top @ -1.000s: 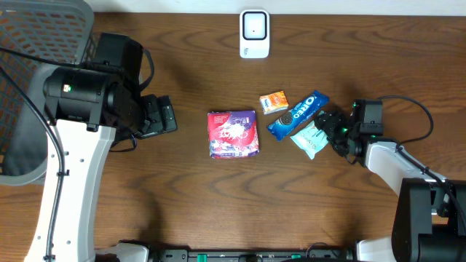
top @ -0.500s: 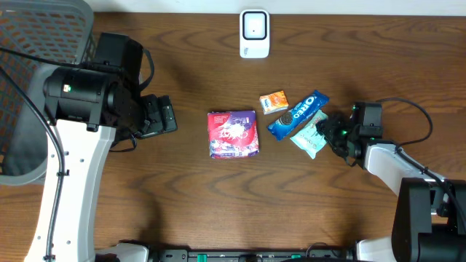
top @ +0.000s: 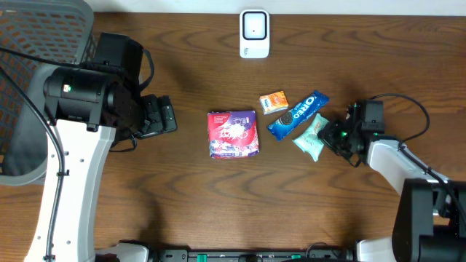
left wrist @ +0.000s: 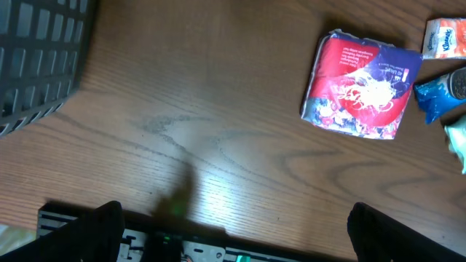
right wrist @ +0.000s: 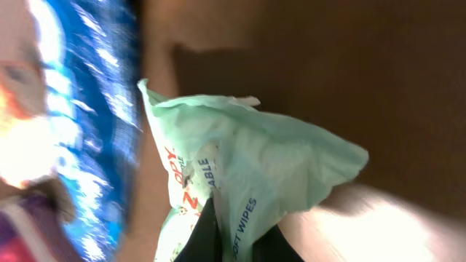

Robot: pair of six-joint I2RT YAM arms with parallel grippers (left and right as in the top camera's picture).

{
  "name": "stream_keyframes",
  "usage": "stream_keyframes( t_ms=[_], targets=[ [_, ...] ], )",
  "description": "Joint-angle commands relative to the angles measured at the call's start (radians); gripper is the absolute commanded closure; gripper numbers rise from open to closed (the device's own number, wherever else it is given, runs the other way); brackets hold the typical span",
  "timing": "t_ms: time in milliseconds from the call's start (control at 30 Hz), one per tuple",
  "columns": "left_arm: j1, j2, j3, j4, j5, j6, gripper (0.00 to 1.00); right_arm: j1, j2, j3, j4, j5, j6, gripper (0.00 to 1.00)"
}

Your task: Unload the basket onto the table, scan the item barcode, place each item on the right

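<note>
FREE: bare table along lower frame, gap between scanner and packs | BLOCKED: centre-right cluster of red packet, orange pack, cookie pack, wipes pack, close together | upper left: basket

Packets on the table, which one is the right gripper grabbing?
The pale green wipes packet, just beside the blue Oreo pack: the right gripper has its jaws shut on it.
</note>
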Motion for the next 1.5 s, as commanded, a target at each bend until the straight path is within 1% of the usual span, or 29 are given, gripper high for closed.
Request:
stream_keyframes(
  t_ms=[0, 133, 267, 433, 667, 767, 833, 967, 1100, 1200, 1267, 1433, 1467],
  targets=[
    [0.002, 0.008, 0.0, -0.003, -0.013, 0.013, 0.02, -0.01, -0.043, 0.066, -0.189, 0.25, -0.074, 0.99],
    [0.002, 0.008, 0.0, -0.003, -0.013, 0.013, 0.02, 0.005, -0.108, 0.198, -0.385, 0.47, -0.073, 0.99],
    [0.002, 0.008, 0.0, -0.003, -0.013, 0.013, 0.02, 0.027, -0.126, 0.277, -0.507, 0.691, -0.047, 0.99],
    [0.002, 0.008, 0.0, -0.003, -0.013, 0.013, 0.02, 0.05, -0.099, 0.272, -0.526, 0.963, -0.001, 0.99],
    [0.002, 0.008, 0.0, -0.003, -0.013, 0.013, 0.02, 0.051, 0.051, 0.272, -0.507, 1.147, 0.006, 0.99],
    [0.002, 0.008, 0.0, -0.003, -0.013, 0.013, 0.02, 0.051, 0.126, 0.272, -0.484, 1.149, 0.005, 0.98],
    [0.002, 0.008, 0.0, -0.003, -0.013, 0.013, 0.02, 0.053, 0.166, 0.272, -0.479, 1.139, 0.005, 0.94],
    [0.002, 0.008, 0.0, -0.003, -0.013, 0.013, 0.02, 0.069, 0.223, 0.274, -0.47, 1.065, 0.002, 0.79],
    [0.002, 0.008, 0.0, -0.003, -0.013, 0.013, 0.02, 0.084, 0.222, 0.314, -0.467, 0.921, -0.017, 0.78],
    [0.002, 0.008, 0.0, -0.003, -0.013, 0.013, 0.02, 0.093, 0.222, 0.386, -0.483, 0.85, -0.08, 0.77],
    [0.002, 0.008, 0.0, -0.003, -0.013, 0.013, 0.02, 0.097, 0.222, 0.446, -0.513, 0.823, -0.111, 0.75],
    [0.002, 0.008, 0.0, -0.003, -0.013, 0.013, 0.02, 0.097, 0.222, 0.594, -0.615, 0.763, -0.146, 0.76],
    [0.002, 0.008, 0.0, -0.003, -0.013, 0.013, 0.02, 0.097, 0.222, 0.612, -0.624, 0.74, -0.162, 0.74]
  ],
)
